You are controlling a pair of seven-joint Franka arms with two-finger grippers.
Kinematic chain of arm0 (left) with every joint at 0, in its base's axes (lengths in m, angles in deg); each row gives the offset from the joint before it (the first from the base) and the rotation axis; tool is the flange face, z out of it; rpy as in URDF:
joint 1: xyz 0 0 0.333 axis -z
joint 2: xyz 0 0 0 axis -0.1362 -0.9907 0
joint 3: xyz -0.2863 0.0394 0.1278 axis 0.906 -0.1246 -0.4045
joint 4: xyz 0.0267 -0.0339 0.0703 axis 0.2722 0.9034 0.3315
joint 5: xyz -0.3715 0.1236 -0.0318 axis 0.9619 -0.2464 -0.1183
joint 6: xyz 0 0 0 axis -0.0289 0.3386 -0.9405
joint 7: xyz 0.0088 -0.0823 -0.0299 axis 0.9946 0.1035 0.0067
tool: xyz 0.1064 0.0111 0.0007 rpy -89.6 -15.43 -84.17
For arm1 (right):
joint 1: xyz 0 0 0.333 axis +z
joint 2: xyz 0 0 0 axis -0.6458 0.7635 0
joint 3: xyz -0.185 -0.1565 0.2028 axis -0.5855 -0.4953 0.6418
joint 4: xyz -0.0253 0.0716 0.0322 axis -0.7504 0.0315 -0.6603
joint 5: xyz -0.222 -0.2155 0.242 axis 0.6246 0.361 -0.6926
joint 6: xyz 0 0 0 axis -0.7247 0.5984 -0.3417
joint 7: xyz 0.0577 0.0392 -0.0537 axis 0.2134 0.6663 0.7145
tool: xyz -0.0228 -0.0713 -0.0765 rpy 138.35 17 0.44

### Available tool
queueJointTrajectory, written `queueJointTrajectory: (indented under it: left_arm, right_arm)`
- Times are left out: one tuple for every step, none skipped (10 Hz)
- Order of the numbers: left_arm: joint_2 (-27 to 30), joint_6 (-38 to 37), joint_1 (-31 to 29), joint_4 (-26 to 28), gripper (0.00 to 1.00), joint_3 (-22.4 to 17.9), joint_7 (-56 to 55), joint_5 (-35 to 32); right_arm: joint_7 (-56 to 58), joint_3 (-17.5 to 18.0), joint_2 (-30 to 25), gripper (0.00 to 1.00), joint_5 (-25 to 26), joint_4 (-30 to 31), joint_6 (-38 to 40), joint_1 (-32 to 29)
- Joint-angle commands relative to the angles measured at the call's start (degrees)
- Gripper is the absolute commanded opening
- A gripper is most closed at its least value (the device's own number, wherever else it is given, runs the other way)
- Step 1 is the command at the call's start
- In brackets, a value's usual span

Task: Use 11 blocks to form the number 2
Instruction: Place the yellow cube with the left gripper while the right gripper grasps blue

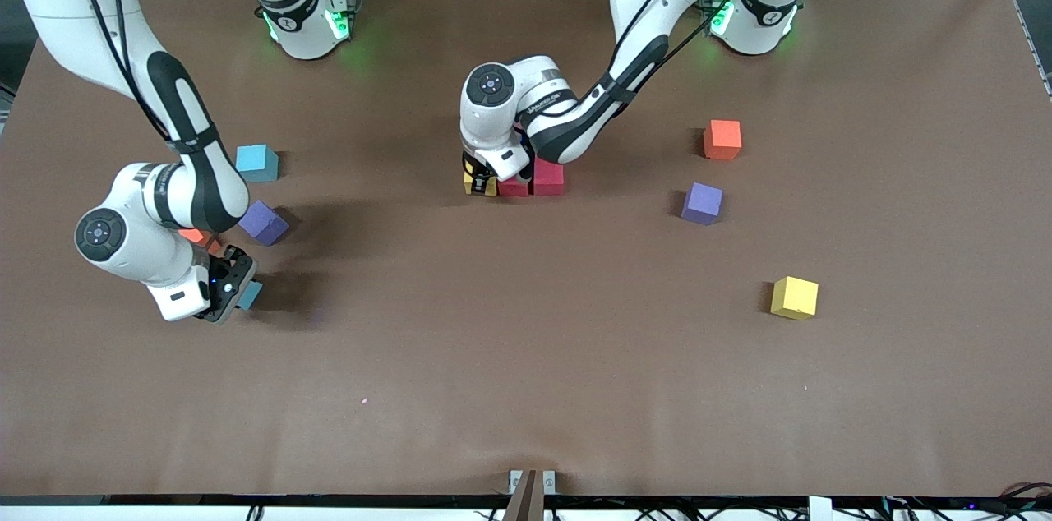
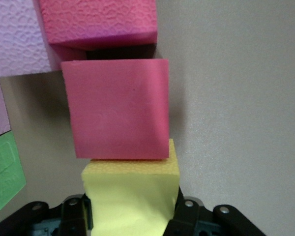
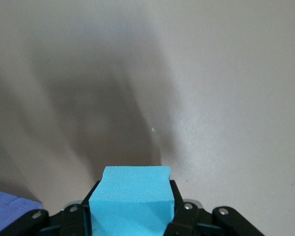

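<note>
Number 2 [image 1: 526, 176] sits mid-table, mostly hidden under the left arm's wrist; only yellow and red cubes show in front view. Left wrist view adds pink, lilac and green cube edges, cut off by the frame. Left gripper [image 2: 132, 216] is clamped on a yellow block [image 2: 132, 196] touching a pink-red cube [image 2: 118, 108]. Right gripper [image 3: 132, 216], at the right arm's end, grips a light blue block [image 3: 132, 199]. Loose blocks: orange [image 1: 722, 139], purple [image 1: 702, 203], yellow [image 1: 795, 297].

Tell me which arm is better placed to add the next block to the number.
The left. Its gripper grips a yellow block right beside the pink blocks; the right gripper grips a blue block near the table's end.
</note>
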Motion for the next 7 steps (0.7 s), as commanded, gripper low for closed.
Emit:
queueJointTrajectory:
  left_arm:
    - [-0.5,0.1,0.6,-0.8,0.44,-0.6,0.9,-0.3]
    - [-0.7,0.1,0.6,-0.7,0.44,-0.6,0.9,-0.3]
    - [-0.8,0.0,0.7,-0.7,0.45,-0.7,0.9,-0.4]
    - [-0.7,0.0,0.7,-0.6,0.45,-0.7,0.9,-0.5]
    - [-0.8,0.0,0.7,-0.6,0.45,-0.7,0.9,-0.4]
    - [-0.7,-0.1,0.7,-0.6,0.45,-0.7,0.9,-0.5]
    - [-0.8,0.0,0.7,-0.6,0.46,-0.7,0.9,-0.4]
  right_arm:
    - [0.1,0.0,-2.7,0.45,-1.0,1.3,0.8,1.5]
    - [0.1,0.1,-2.8,0.44,-1.0,1.3,0.7,1.6]
    - [0.1,0.1,-2.8,0.44,-1.0,1.3,0.8,1.8]
    - [0.1,0.1,-3.3,0.44,-1.0,1.4,1.2,2.6]
    - [-0.7,0.1,-4.7,0.43,-1.0,1.4,3.5,3.8]
    - [-2.6,0.5,-6.0,0.43,-1.0,1.4,6.1,4.7]
    - [-4.9,0.5,-6.8,0.43,-1.0,1.4,7.2,6.7]
